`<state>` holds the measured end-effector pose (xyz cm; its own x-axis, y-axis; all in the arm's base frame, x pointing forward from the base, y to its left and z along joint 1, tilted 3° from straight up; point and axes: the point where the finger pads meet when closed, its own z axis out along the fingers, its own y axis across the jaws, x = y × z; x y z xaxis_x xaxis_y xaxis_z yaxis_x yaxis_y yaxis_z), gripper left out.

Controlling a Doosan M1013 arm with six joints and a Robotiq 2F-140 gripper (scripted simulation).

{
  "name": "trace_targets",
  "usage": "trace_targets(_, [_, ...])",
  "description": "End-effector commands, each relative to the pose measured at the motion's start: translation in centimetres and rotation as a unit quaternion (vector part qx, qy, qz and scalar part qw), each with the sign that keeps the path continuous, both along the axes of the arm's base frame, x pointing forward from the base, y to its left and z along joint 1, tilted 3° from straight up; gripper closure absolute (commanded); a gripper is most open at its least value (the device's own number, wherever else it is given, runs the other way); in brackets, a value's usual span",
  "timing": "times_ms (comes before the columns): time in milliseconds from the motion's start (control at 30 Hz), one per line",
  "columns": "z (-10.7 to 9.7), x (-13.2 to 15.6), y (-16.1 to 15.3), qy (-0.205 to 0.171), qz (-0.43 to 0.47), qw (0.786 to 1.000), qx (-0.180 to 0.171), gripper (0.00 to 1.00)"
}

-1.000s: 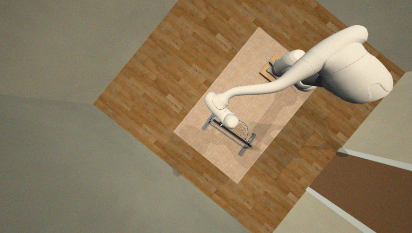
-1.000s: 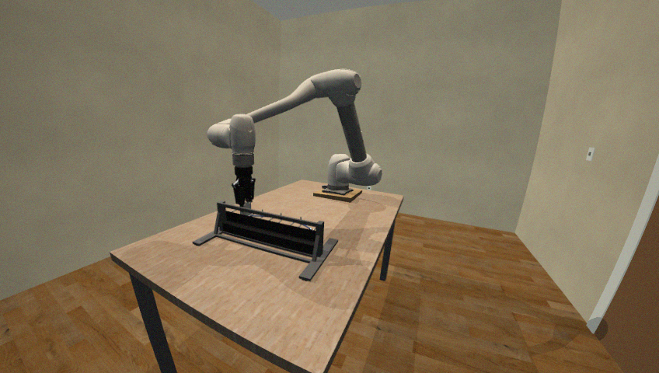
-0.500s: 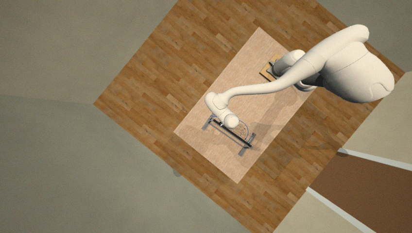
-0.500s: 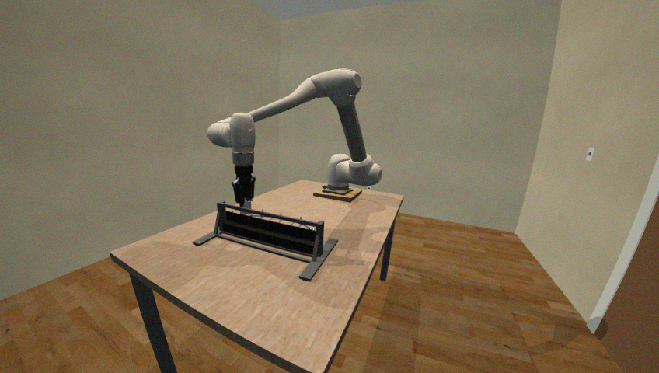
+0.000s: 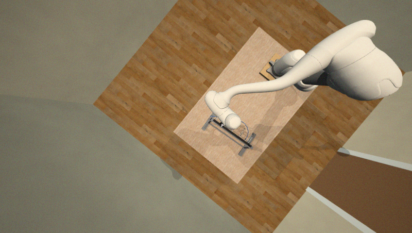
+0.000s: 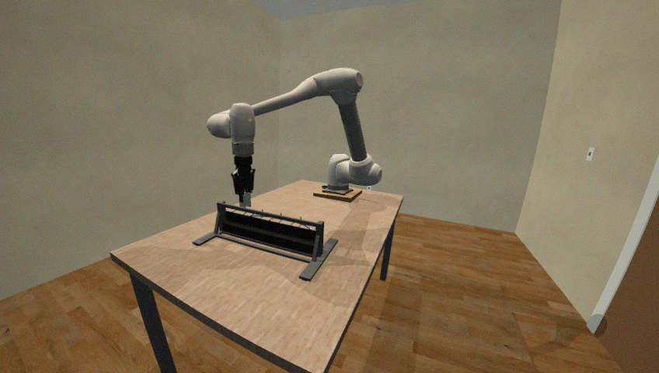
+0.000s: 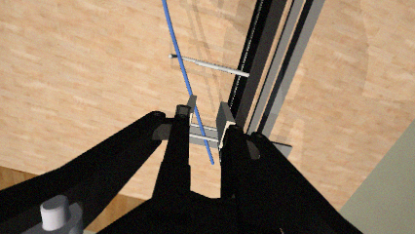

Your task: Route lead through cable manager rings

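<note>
A white robot arm (image 5: 260, 86) (image 6: 286, 99) reaches from a wooden base board (image 5: 264, 72) (image 6: 351, 196) at the far end of a pale wood surface (image 5: 211, 150) (image 6: 207, 277) (image 7: 97, 73) toward a dark grey rack (image 5: 245, 150) (image 6: 319, 261) (image 7: 306, 42) nearer the viewer. The rack stands upright on two long feet, one at its left end and one at its right, and carries a long black patch panel (image 5: 232, 134) (image 6: 268, 233). Thin pale cable rings (image 5: 242, 132) (image 7: 209, 65) stick out from the panel's far side, where the arm is working. The black jaws (image 6: 245, 200) point straight down just behind the left part of the rack. They are slightly open, with a narrow gap between the two flat grey fingertips, and grip nothing. The thin blue lead (image 5: 247, 128) (image 7: 172, 29) bows out behind the right part of the rack, runs leftward under the wrist and shows again at the rack's left end. Seen from the wrist, it crosses one ring, slants past one fingertip and across the gap, and ends just beyond. Whether it lies inside that ring or over it cannot be told. The port numbers cannot be read.
</note>
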<state>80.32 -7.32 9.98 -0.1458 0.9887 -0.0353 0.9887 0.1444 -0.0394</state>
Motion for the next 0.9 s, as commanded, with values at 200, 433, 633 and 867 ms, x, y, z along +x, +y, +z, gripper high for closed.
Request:
trace_targets(200, [2.2, 0.0, 0.1, 0.000, 0.000, 1.000, 0.000, 0.80])
trace_targets(433, [3.4, 0.1, 0.2, 0.000, 0.000, 1.000, 0.000, 0.80])
trace_targets(633, [3.6, 0.1, 0.2, 0.000, 0.000, 1.000, 0.000, 0.80])
trace_targets(867, [3.6, 0.1, 0.2, 0.000, 0.000, 1.000, 0.000, 1.00])
